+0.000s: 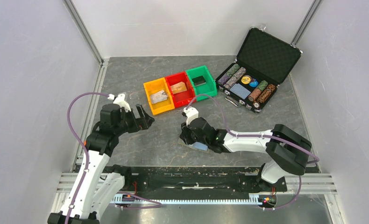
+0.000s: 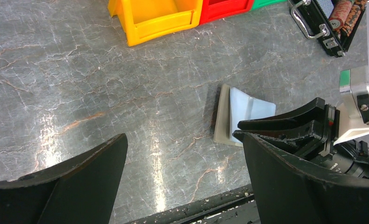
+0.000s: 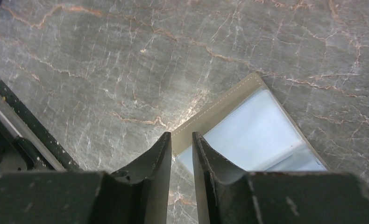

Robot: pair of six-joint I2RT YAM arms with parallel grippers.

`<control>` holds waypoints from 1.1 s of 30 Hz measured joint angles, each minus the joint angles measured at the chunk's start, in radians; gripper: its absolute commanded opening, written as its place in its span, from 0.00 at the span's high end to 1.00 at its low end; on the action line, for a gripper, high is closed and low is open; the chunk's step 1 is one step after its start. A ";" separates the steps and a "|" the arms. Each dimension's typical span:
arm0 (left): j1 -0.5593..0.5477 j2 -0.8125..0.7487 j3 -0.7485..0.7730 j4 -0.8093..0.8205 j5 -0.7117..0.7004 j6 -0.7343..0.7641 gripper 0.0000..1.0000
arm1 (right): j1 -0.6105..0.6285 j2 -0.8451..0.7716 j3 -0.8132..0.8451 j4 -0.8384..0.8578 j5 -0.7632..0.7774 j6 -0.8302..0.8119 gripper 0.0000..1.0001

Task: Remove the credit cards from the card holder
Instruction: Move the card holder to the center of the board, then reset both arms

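The card holder [image 1: 200, 146] lies open on the table, with a grey edge and light-blue inner panels. It also shows in the left wrist view [image 2: 241, 112] and the right wrist view [image 3: 252, 130]. My right gripper [image 1: 187, 139] sits low over the holder's corner [image 3: 181, 140]. Its jaws are almost together with only a narrow gap, and nothing shows between them. My left gripper [image 1: 143, 119] is wide open and empty [image 2: 185, 186], off to the holder's left above bare table. No card shows in the holder's panels.
A yellow bin [image 1: 151, 88], a red bin [image 1: 173, 77] and a green bin [image 1: 208, 77] stand in a row at the back, each with a card-like item inside. A large black chip case [image 1: 266, 51] stands open at the back right. A black rail [image 1: 196, 170] runs along the near edge.
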 measured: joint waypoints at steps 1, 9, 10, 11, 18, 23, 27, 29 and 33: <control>0.000 0.000 0.000 0.000 0.000 0.000 0.00 | 0.000 0.001 0.001 -0.005 -0.008 -0.003 0.66; 0.000 -0.024 -0.011 0.029 0.092 0.007 0.00 | -0.001 -0.145 -0.012 -0.105 0.098 -0.085 0.30; 0.000 -0.043 -0.021 0.048 0.132 0.007 0.00 | -0.002 -0.191 -0.023 -0.111 0.130 -0.100 0.23; 0.000 -0.058 -0.027 0.060 0.154 0.007 0.00 | -0.005 -0.246 -0.037 -0.120 0.167 -0.116 0.16; -0.008 -0.143 -0.040 0.145 0.294 0.007 0.00 | -0.012 -0.581 -0.101 -0.175 0.353 -0.159 0.02; -0.013 -0.176 -0.046 0.188 0.333 0.006 0.00 | -0.012 -0.768 -0.220 -0.195 0.408 -0.119 0.02; -0.013 -0.199 -0.053 0.190 0.340 0.006 0.00 | -0.013 -0.853 -0.257 -0.270 0.462 -0.069 0.02; -0.013 -0.223 -0.056 0.190 0.338 0.007 0.00 | -0.013 -0.886 -0.257 -0.291 0.482 -0.050 0.02; -0.013 -0.268 -0.056 0.196 0.322 0.007 0.00 | -0.013 -0.929 -0.250 -0.323 0.496 -0.035 0.02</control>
